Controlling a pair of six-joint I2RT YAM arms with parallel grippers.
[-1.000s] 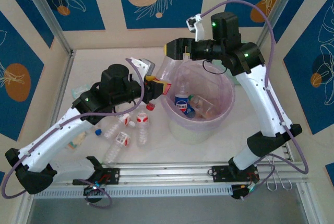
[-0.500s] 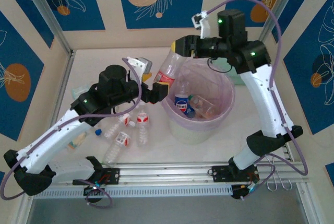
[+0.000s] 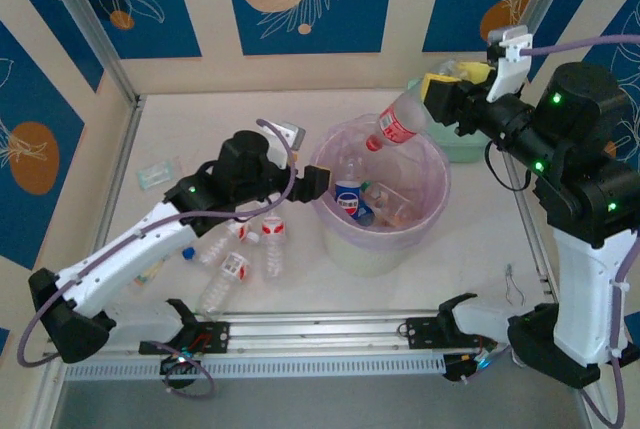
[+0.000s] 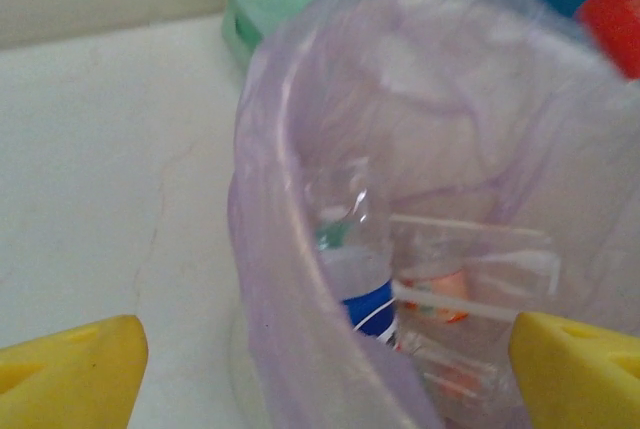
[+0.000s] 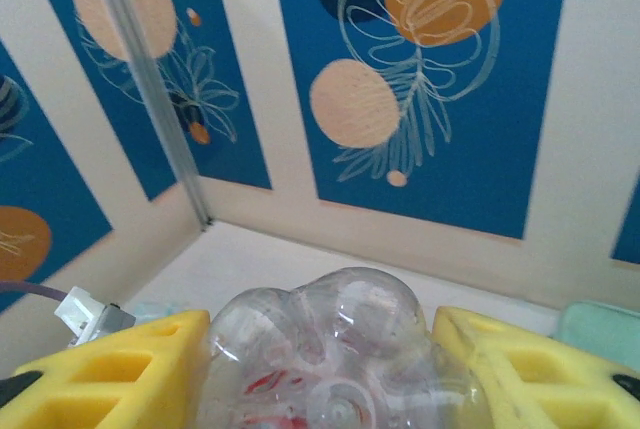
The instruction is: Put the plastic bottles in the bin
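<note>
The right gripper (image 3: 437, 97) pinches a red-labelled bottle (image 3: 398, 123) by its base, holding it in the air over the far rim of the bin (image 3: 384, 245). The bottle tilts, neck pointing down and to the left toward the bin's opening. In the right wrist view the yellow fingers (image 5: 110, 369) press against both sides of the clear, lobed bottom of this bottle (image 5: 330, 349).

The left gripper (image 3: 319, 180) sits at the bin's left rim with its jaws spread wide and nothing between them. In the left wrist view its two yellow fingertips (image 4: 70, 369) stand far apart at the lower corners, with the lilac bag (image 4: 300, 249) lining the bin between them.

Inside the bin lie a blue-labelled bottle (image 3: 349, 198) and at least one more clear bottle (image 3: 388, 204) beside it.

On the counter (image 3: 200, 129), left of the bin and near the left arm, several loose bottles (image 3: 232, 267) with red-white labels lie close together. A small pale packet (image 3: 155, 173) lies farther left, well apart from them. A mint green case (image 3: 468, 145) rests behind the bin on the right, partly hidden by the right arm.
</note>
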